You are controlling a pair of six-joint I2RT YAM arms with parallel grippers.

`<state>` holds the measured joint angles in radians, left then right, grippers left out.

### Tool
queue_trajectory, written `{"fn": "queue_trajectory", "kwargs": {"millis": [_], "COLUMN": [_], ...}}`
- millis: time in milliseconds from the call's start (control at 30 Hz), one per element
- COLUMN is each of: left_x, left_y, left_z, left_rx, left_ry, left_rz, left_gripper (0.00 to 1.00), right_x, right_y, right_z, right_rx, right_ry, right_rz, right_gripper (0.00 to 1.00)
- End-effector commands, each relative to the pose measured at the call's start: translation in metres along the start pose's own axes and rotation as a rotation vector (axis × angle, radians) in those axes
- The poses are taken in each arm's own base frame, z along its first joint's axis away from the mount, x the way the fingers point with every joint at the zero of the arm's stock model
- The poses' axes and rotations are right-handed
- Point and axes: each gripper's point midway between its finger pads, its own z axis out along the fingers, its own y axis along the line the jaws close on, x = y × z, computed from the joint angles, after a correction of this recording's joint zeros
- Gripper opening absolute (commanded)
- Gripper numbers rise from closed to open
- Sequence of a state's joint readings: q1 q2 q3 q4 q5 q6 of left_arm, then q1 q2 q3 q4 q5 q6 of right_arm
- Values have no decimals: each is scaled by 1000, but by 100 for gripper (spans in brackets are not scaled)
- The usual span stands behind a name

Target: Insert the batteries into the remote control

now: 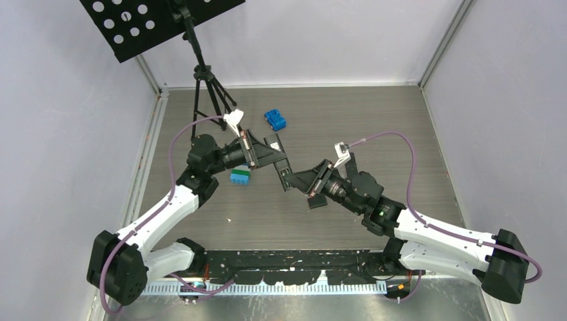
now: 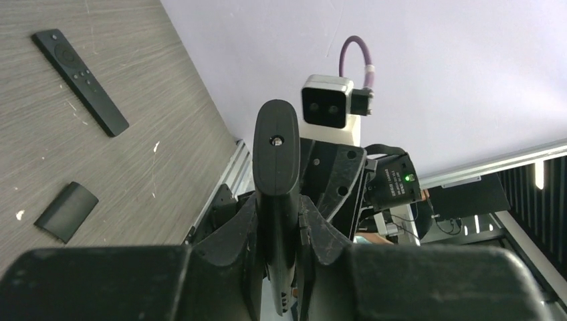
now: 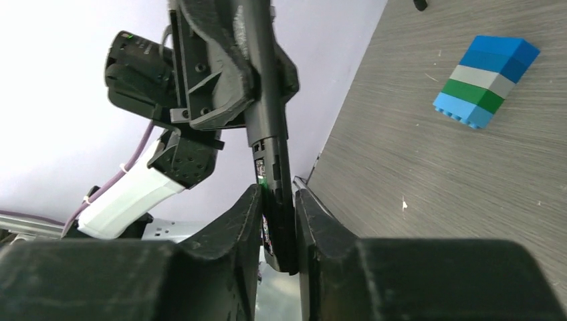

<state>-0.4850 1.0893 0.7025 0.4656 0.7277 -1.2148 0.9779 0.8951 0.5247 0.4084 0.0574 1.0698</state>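
Left end effector (image 2: 277,200) clamps one end of the remote control (image 3: 271,157), held in the air above the centre of the tabletop (image 1: 374,127); right end effector (image 3: 277,194) is part open around its battery-recess end. Stacked bricks (image 1: 240,176) lie nearer the left edge.

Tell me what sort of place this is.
Probably a robotics lab test cell: a table boxed in by plain walls, two robot arms bolted at its edge, and a perforated board on a tripod.
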Motion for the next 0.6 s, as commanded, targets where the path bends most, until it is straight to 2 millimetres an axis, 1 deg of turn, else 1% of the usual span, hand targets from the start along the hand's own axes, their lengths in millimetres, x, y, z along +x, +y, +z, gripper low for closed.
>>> {"fn": "queue_trajectory", "kwargs": {"millis": [0, 67, 133, 167, 233, 300, 367, 400, 500, 567], "left_x": [-3, -3, -4, -4, -5, -6, -8, -10, -15, -17], "left_y": [-32, -31, -29, -26, -17, -4, 10, 19, 44, 56], "left_z": [-4, -4, -4, -4, -6, -8, -12, -15, -26, -33], "left_rx": [77, 74, 62, 49, 10, -51, -119, -161, -294, -349], "left_ry": [9, 9, 3, 0, -14, -27, -51, -64, -122, -157], "left_rz": [77, 78, 90, 94, 111, 125, 148, 155, 181, 192], "left_gripper": [0, 0, 0, 0, 0, 0, 0, 0, 0, 0], "right_x": [-7, -7, -9, -10, -14, -23, -30, -30, -39, -46], "right_y": [6, 7, 10, 11, 11, 6, -9, -26, -62, -89], "right_z": [5, 4, 3, 1, -3, -11, -20, -27, -47, -61], "right_rx": [11, 10, 9, 12, 33, 85, 173, 259, 461, 615], "right_ry": [-11, -9, -8, -8, -11, -33, -42, -27, -24, -21], "right_rz": [-61, -72, -90, -105, -140, -181, -231, -260, -338, -387], "right_gripper": [26, 38, 57, 63, 71, 74, 74, 75, 74, 75]}}
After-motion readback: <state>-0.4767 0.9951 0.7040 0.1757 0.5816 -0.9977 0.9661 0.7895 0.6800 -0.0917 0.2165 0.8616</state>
